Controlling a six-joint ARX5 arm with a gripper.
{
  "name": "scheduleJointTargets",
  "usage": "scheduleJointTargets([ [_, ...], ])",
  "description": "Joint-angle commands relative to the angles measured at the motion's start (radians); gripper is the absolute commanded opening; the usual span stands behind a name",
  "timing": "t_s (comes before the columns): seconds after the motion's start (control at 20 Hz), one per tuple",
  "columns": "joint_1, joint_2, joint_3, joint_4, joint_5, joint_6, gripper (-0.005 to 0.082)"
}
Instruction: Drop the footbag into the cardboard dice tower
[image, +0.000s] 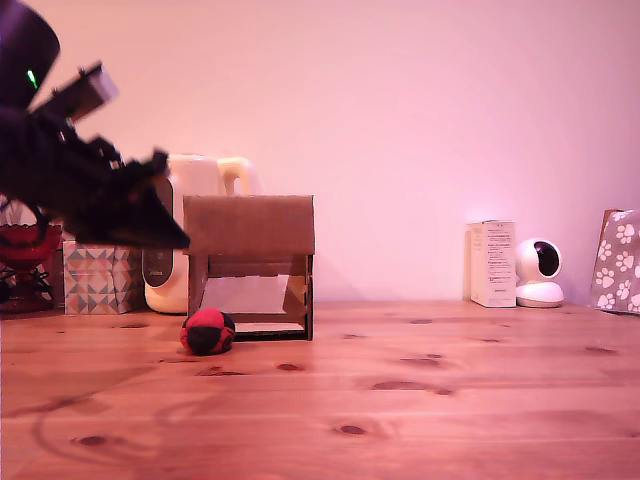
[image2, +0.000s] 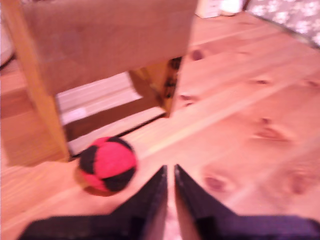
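The red and black footbag (image: 207, 332) lies on the wooden table just in front of the cardboard dice tower (image: 250, 265), at the corner of the tower nearer the exterior view's left. The tower's lower front opening shows a pale sloped ramp. My dark gripper (image: 178, 238) hangs in the air above and to the exterior view's left of the footbag, pointing down toward it. In the blurred wrist view the footbag (image2: 107, 164) sits a little ahead of and to one side of the gripper (image2: 170, 170). Its fingers are nearly touching and hold nothing. The tower (image2: 100, 40) rises behind.
A cream kettle (image: 190, 230) stands behind the tower, with a patterned tissue box (image: 100, 278) and a dark red bowl (image: 28, 245) at the exterior view's left. A white box (image: 492, 263), a small white camera (image: 540, 272) and a paw-print bag (image: 618, 262) stand at the right.
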Motion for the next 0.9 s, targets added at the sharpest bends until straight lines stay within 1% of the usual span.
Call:
scheduleJointTargets([
  [0.0, -0.004, 0.044, -0.003, 0.034, -0.013, 0.001, 0.0147],
  [0.05, -0.004, 0.063, -0.003, 0.051, -0.013, 0.002, 0.0222],
  [0.1, -0.004, 0.081, -0.003, 0.071, -0.013, 0.001, 0.0387],
  [0.15, -0.004, 0.099, -0.003, 0.085, -0.013, 0.001, 0.0605],
  [0.2, -0.004, 0.117, 0.002, 0.086, -0.015, 0.001, 0.077],
  [0.25, -0.004, 0.131, 0.005, 0.087, -0.016, 0.002, 0.0783],
  [0.45, -0.004, 0.192, 0.018, 0.142, -0.019, 0.002, 0.078],
  [0.6, -0.004, 0.263, 0.068, 0.143, -0.026, 0.002, 0.078],
  [0.75, -0.004, 0.34, 0.124, 0.144, -0.056, 0.002, 0.078],
  [0.85, -0.004, 0.385, 0.159, 0.145, -0.086, 0.002, 0.078],
])
